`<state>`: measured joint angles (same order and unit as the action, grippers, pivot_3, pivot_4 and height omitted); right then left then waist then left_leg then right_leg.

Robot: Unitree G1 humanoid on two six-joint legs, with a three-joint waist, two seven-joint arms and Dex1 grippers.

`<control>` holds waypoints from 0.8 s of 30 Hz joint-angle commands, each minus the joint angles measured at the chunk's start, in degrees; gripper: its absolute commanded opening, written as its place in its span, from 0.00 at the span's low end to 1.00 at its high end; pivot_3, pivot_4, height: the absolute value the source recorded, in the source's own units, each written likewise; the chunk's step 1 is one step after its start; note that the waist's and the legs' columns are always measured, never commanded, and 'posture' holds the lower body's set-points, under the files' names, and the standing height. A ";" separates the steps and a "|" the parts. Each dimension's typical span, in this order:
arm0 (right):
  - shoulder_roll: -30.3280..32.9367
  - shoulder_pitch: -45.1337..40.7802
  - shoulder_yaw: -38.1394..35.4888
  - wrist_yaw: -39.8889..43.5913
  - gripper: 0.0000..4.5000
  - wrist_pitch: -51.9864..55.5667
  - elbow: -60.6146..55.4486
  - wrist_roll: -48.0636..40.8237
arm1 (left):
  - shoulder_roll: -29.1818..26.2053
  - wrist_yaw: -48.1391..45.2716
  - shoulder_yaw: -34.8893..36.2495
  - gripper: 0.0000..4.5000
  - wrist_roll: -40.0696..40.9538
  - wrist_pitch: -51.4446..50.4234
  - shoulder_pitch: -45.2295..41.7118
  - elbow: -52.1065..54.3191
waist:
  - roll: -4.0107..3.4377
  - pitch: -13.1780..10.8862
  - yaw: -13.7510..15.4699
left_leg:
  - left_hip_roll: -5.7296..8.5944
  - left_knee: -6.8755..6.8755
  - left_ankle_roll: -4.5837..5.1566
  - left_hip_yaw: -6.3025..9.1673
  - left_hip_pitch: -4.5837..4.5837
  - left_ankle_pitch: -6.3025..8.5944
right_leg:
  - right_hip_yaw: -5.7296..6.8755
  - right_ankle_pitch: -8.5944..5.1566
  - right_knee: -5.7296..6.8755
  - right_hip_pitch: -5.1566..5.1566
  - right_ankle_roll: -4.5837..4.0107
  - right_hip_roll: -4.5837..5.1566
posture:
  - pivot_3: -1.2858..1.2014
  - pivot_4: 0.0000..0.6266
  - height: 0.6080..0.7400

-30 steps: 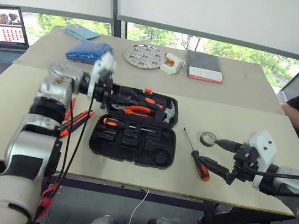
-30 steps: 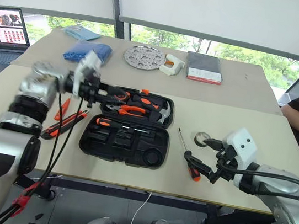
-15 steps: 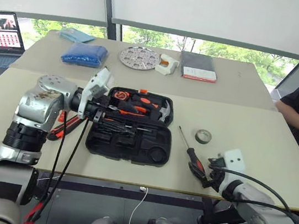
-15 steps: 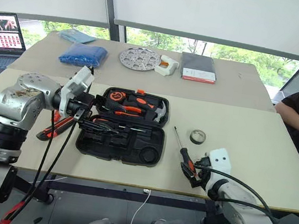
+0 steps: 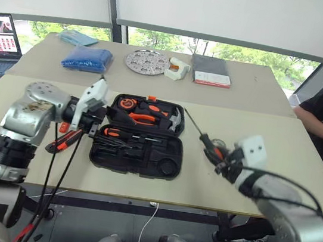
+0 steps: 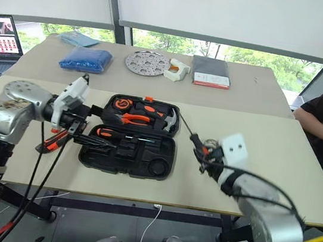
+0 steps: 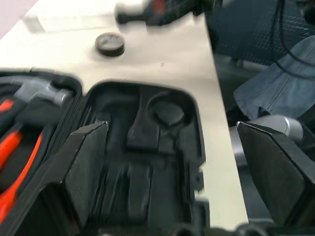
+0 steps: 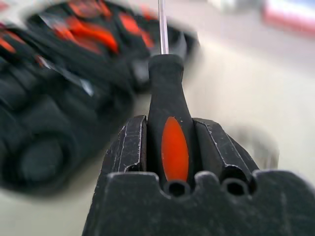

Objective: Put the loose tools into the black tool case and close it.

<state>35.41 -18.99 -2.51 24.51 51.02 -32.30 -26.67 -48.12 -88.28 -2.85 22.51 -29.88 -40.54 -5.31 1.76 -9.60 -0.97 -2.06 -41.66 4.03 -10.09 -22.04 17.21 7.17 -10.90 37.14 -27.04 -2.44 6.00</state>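
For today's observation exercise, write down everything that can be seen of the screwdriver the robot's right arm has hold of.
The screwdriver has a thick black handle with an orange inlay and a thin, bare metal shaft. The right gripper has its jaws closed on the handle from both sides. It is held off the table, tilted, its shaft pointing up and away toward the open black tool case, to that case's right. Nothing else touches it.

Black tool case; orange/blk screwdriver; blue bag.

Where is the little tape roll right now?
The tape roll lies on the table, on the robot's right of the open tool case, just behind the right gripper holding the screwdriver.
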 commanded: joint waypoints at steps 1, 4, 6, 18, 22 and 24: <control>2.74 -7.03 9.21 11.79 0.24 -8.87 8.65 3.96 | -3.51 -1.06 1.91 1.00 0.97 0.83 1.64 2.97 | 0.00 0.00 0.08 | 0.01 0.02 0.00 0.00 -0.01 0.00 | 0.00 -0.02 0.00 -0.01 -0.03 0.00 | 0.52 0.24 0.84; 2.10 -14.56 15.95 19.56 0.24 -16.31 18.03 8.03 | -5.32 -0.92 2.28 1.00 0.85 1.24 3.07 3.44 | -0.02 -0.02 0.17 | 0.05 0.02 0.01 -0.01 -0.09 0.00 | 0.03 -0.04 -0.03 -0.07 -0.06 -0.19 | 0.52 0.24 0.84; 1.52 -18.61 20.67 24.49 0.24 -22.81 23.72 11.91 | -5.76 -0.06 2.81 1.00 1.14 0.74 3.48 3.90 | -0.02 -0.03 0.33 | 0.06 -0.01 0.01 -0.01 -0.20 -0.01 | 0.07 -0.03 -0.05 -0.11 -0.06 -0.26 | 0.52 0.24 0.84; -4.03 -24.32 27.70 34.06 0.24 -41.44 39.56 23.26 | -7.04 4.11 5.18 1.00 3.44 -2.01 6.18 8.62 | -0.03 -0.03 0.07 | 0.07 -0.07 0.00 -0.01 -0.24 -0.01 | 0.07 -0.05 -0.02 -0.12 -0.03 -0.25 | 0.52 0.24 0.84; -5.90 -25.26 26.26 33.60 0.24 -41.16 42.17 23.99 | -7.10 4.94 5.12 1.00 3.77 -2.00 6.33 8.83 | -0.03 -0.03 0.05 | 0.06 -0.07 -0.04 -0.01 -0.21 -0.03 | 0.06 -0.05 0.02 -0.11 -0.03 -0.24 | 0.52 0.24 0.84; -6.49 -25.92 25.58 33.89 0.24 -41.04 43.19 23.84 | -6.97 5.24 4.97 1.00 3.75 -1.80 6.32 8.72 | -0.03 -0.03 0.04 | 0.05 -0.07 -0.05 -0.01 -0.20 -0.04 | 0.06 -0.05 0.03 -0.11 -0.04 -0.25 | 0.52 0.24 0.84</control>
<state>29.16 -43.21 25.61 58.48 10.52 10.95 -2.88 -54.25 -83.56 0.60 25.02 -31.58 -33.92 1.79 1.72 -9.63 -0.92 -2.01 -41.73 3.98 -10.11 -22.24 17.17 7.22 -10.94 37.17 -27.16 -2.48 5.75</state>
